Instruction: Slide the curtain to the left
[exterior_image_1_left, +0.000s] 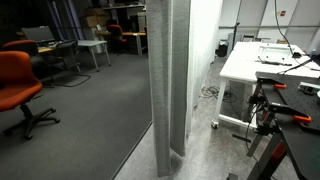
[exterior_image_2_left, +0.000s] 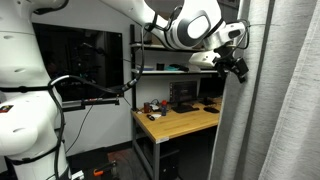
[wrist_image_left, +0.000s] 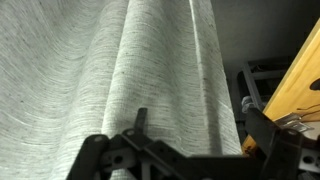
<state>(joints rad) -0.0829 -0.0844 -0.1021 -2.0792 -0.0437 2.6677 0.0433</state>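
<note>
My end effector (wrist_image_left: 176, 135) is spread wide at the curtain (wrist_image_left: 130, 70), gripping nothing. If I push sideways, I fear it could slip past instead of sliding.

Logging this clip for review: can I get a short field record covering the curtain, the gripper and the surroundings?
target: curtain, light grey, pleated, hanging bunched to the floor
arm: gripper up against the curtain's edge
grasp: fingers look spread apart in the wrist view, with a fabric fold between them; contact unclear
nearby: wooden workbench, orange chair, white table
</note>
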